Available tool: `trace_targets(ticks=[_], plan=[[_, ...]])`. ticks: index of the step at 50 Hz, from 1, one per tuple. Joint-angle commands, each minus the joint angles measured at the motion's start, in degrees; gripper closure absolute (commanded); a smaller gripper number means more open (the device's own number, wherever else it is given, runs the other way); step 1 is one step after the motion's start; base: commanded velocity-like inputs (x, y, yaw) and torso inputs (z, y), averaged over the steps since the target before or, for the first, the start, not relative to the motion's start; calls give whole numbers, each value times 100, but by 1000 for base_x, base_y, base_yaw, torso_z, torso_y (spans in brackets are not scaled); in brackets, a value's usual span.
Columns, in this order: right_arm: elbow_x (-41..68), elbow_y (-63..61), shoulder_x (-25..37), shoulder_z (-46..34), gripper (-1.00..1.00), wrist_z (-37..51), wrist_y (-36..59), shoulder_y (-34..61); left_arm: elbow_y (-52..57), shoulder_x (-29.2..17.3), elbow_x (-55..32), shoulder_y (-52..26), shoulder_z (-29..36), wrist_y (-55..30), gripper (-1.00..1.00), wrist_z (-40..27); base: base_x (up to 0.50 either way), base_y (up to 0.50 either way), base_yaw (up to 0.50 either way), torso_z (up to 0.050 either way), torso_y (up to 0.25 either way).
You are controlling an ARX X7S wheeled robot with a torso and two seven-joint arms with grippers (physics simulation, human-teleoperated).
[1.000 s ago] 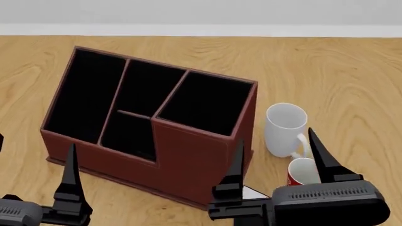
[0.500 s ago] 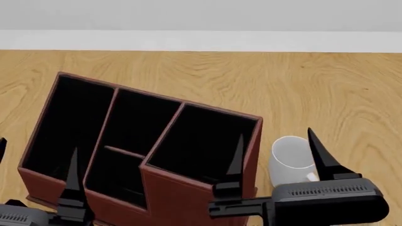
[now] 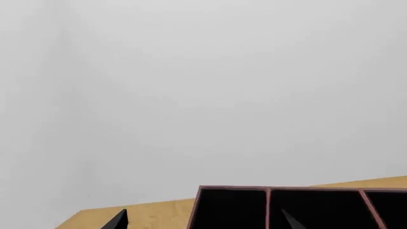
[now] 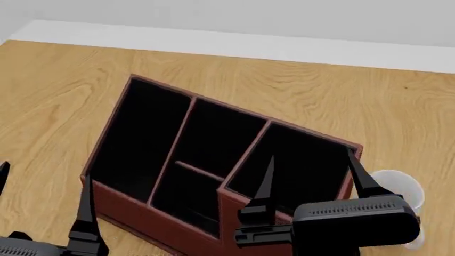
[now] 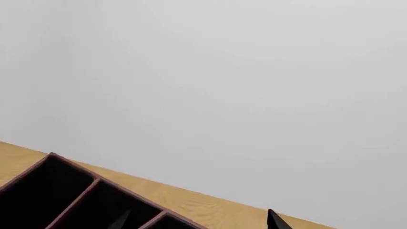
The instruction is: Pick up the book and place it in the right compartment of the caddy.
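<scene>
The reddish-brown caddy stands on the wooden table, turned at an angle. Its right compartment is the tall square section, black inside, with nothing showing in it. The book is not visible in any view. My right gripper is open and empty; in the head view its fingers overlap the right compartment. My left gripper is open and empty, near the caddy's left front corner. The left wrist view shows the caddy's top between the open fingertips. The right wrist view shows the caddy's rim and both fingertips.
A white mug stands just right of the caddy, partly hidden behind my right gripper. The table's far edge meets a white wall strip. Bare wood lies left of and behind the caddy.
The head view has swung: the caddy now sits more to the right. The red mug has dropped out of sight. Both grippers stay open and empty.
</scene>
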Motion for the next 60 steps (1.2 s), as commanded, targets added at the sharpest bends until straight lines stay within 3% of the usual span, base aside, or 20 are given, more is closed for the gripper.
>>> trace_targets(ticks=[1,34,42,60], plan=[[15,-8,37,-69,-100,14,7,17,-19,-55,-30,33,16,44,-100,-52,0,0,500,0,0],[238,96,107,-149,-100,-11,-212,44,-62,-167,-86,17,59,65,-100,-193,0,0,500,0,0],[492,32,183,-136,-100,-231,-573,-43,-93,-189,-99,14,75,101,-100,-220,8,-22,0,0,0],[656,27,205,-111,-100,-209,-485,-16,-24,-236,-155,19,82,59,-100,-287,158,-475,0,0,0]])
